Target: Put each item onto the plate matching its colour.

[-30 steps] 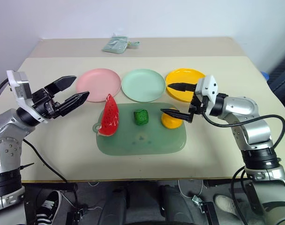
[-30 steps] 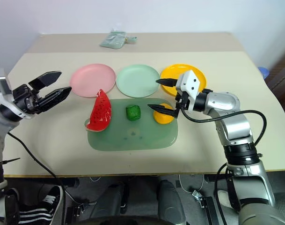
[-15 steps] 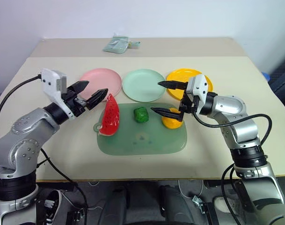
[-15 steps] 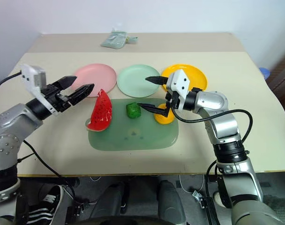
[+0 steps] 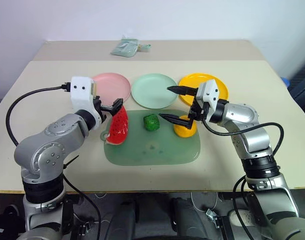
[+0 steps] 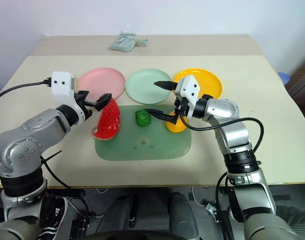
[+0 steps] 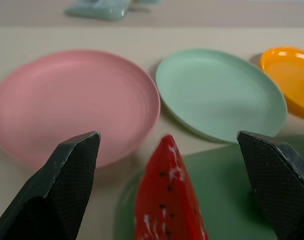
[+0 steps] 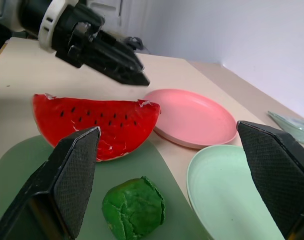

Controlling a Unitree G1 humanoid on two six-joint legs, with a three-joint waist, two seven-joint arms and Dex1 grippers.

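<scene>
Left end effector (image 6: pixel 103 99) gapes wide just above the watermelon wedge (image 6: pixel 107 120); right end effector (image 6: pixel 155 99) is spread wide, green ball (image 6: pixel 142 118) just below, orange fruit (image 6: pixel 175 125) behind it.

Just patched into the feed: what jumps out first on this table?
The red watermelon wedge stands on the green mat's left end, the left pincer open just above it. The right pincer, also open, hangs between the dark-green ball and the orange fruit; all three plates are bare.
</scene>
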